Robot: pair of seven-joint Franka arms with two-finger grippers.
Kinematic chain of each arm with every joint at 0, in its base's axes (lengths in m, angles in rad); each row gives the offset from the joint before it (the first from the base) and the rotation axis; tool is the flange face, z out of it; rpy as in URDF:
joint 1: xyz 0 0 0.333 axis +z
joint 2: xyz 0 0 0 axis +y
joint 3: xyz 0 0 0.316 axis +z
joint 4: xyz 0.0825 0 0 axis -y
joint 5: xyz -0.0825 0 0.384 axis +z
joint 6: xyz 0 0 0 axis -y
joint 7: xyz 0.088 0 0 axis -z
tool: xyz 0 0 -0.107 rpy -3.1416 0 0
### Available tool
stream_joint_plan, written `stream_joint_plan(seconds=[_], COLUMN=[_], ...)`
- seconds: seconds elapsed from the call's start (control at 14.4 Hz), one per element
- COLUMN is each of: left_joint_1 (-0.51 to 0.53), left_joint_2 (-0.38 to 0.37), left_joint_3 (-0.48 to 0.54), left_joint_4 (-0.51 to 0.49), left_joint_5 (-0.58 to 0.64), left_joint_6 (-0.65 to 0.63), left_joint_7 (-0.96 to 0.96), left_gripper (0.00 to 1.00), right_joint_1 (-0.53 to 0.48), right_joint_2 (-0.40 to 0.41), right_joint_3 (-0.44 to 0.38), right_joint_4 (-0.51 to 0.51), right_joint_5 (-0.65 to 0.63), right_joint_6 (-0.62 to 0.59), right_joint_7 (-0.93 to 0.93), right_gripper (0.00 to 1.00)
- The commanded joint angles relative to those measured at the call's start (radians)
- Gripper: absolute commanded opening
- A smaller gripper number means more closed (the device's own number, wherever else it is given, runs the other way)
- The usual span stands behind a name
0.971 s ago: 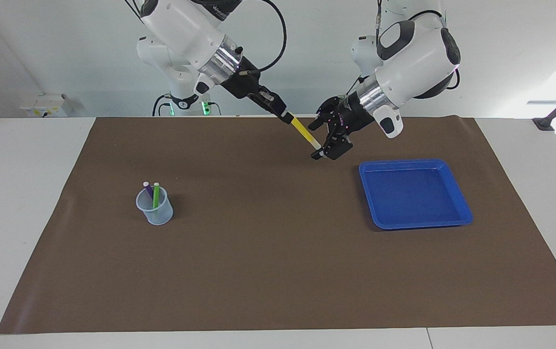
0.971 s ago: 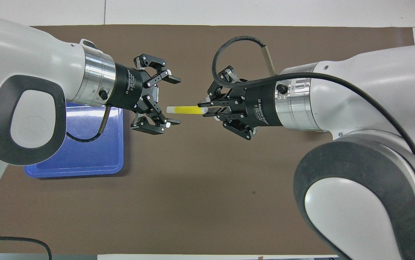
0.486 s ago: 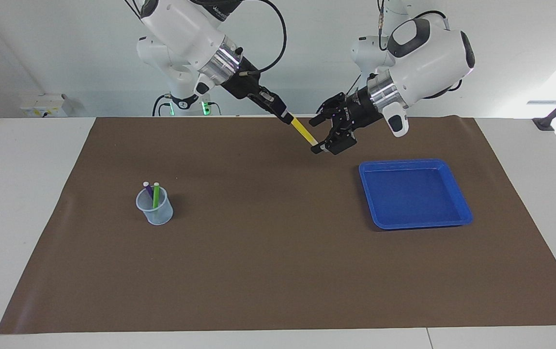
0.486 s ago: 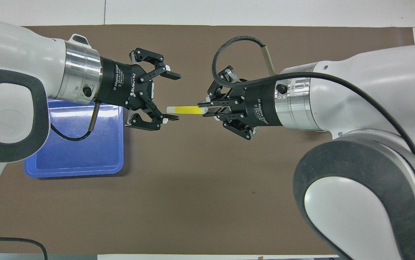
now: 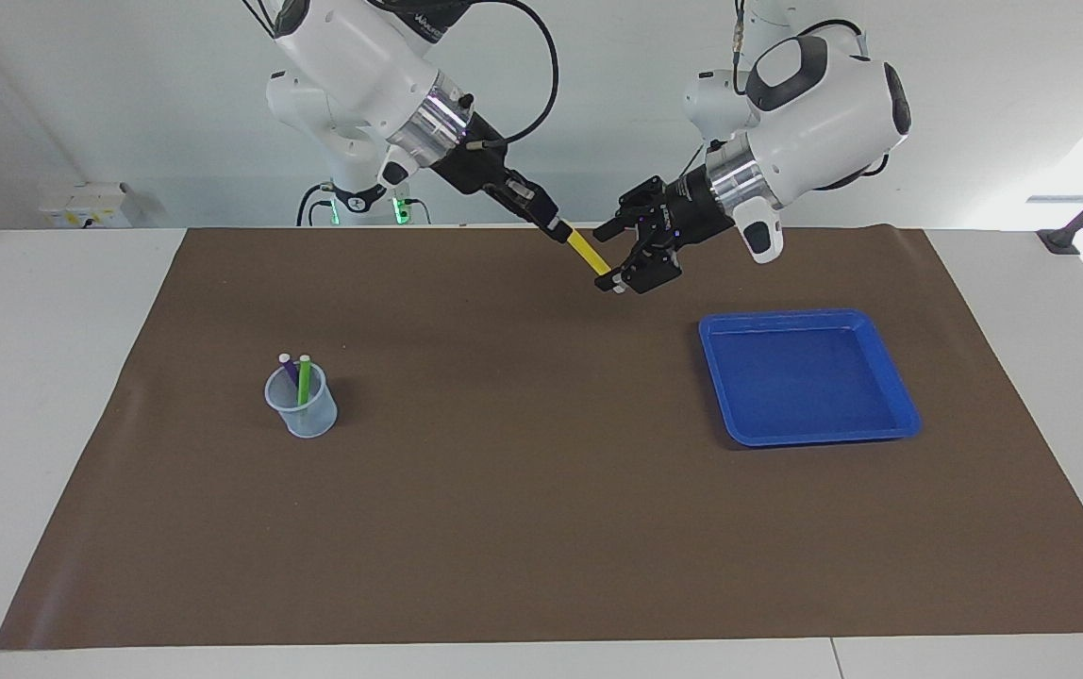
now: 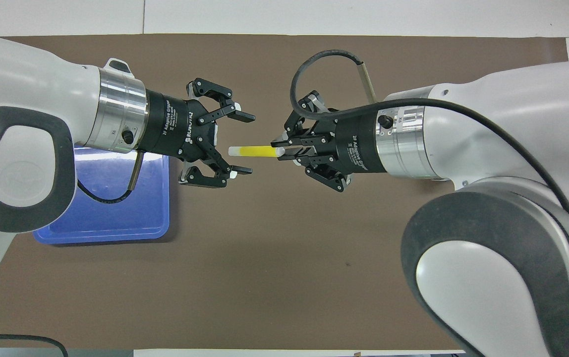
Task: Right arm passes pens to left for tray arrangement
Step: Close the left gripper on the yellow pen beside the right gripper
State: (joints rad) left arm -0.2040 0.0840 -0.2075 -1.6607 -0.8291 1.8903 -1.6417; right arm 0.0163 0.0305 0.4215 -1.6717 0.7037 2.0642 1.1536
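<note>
The step in hand is the handover of the yellow pen (image 6: pixel 255 150) in the air above the brown mat (image 5: pixel 504 528). To do it well, I judge the left gripper (image 6: pixel 245 143) should close squarely on the pen's whitish tip end, with a firm hold, before the right gripper (image 6: pixel 279 150) lets go, or the pen may drop.

The right gripper is clamped on the pen's other end. The left gripper's fingers (image 6: pixel 241 116) stand wide apart on either side of the tip, holding nothing and seemingly not touching it.

The blue tray (image 5: pixel 889 366) lies bare near the pen, toward the left arm's end. The purple pen (image 5: pixel 289 370) and green pen (image 5: pixel 303 378) stand in a cup (image 5: pixel 304 411) well apart from the tray, toward the right arm's end.
</note>
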Motion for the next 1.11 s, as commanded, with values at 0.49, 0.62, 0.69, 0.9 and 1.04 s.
stream_joint_plan(seconds=[0.49,0.62,0.69,0.9,1.04], left_joint_1=[-0.022,-0.023,-0.023,-0.023,-0.025], left_joint_2=[-0.055,-0.055,-0.055,-0.055,-0.055], left_joint_3=[0.007,0.007,0.007,0.007,0.007], left_joint_4=[-0.080,-0.080,-0.080,-0.080,-0.080], left_joint_5=[-0.036,-0.036,-0.036,-0.036,-0.036], left_joint_6=[0.050,0.050,0.050,0.046,0.043], left_joint_7=[0.020,0.022,0.022,0.028,0.054], left_gripper=[0.51,0.47,0.45,0.28,0.00], right_joint_1=[-0.004,-0.004,-0.004,-0.004,-0.004], right_joint_2=[0.005,0.005,0.005,0.005,0.005], right_joint_3=[0.011,0.011,0.011,0.011,0.011], right_joint_4=[0.001,0.001,0.001,0.001,0.001], right_joint_5=[0.005,0.005,0.005,0.005,0.005], right_joint_6=[0.024,0.024,0.024,0.024,0.024], right_joint_7=[0.008,0.008,0.008,0.008,0.008], right_gripper=[0.00,0.00,0.00,0.00,0.00])
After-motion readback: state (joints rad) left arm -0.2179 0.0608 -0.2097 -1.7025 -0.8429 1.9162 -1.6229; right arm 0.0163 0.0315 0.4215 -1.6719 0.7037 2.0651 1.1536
